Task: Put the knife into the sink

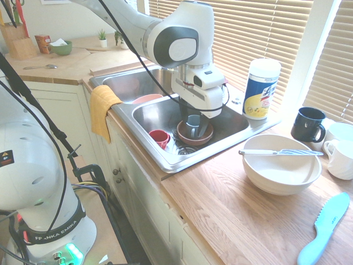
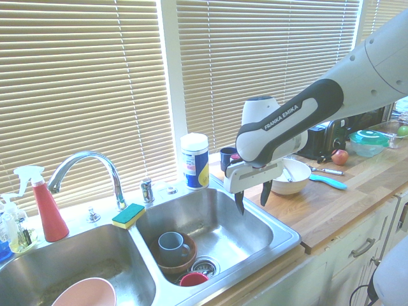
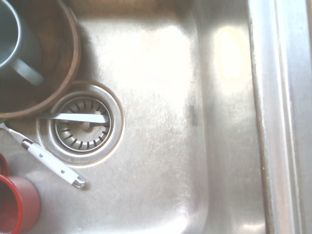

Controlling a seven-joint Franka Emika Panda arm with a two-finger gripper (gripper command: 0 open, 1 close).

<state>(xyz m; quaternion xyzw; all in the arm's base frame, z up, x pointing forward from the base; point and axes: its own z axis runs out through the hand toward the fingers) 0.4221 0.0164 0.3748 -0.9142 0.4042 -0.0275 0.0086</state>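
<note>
Two basins [image 2: 210, 223], at least four mugs [image 2: 171, 247]

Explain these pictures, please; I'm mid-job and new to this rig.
The machine is one white robot arm. Two pictures come from outside cameras on opposite sides; the third looks down from its wrist. Its end effector is open above the metal double sink, holding nothing. In that basin are a brown bowl with a grey-blue mug inside, a red cup and a white-handled utensil. On the wooden counter stand a white bowl, a slim knife across its rim, and a broad light-blue knife.
</note>
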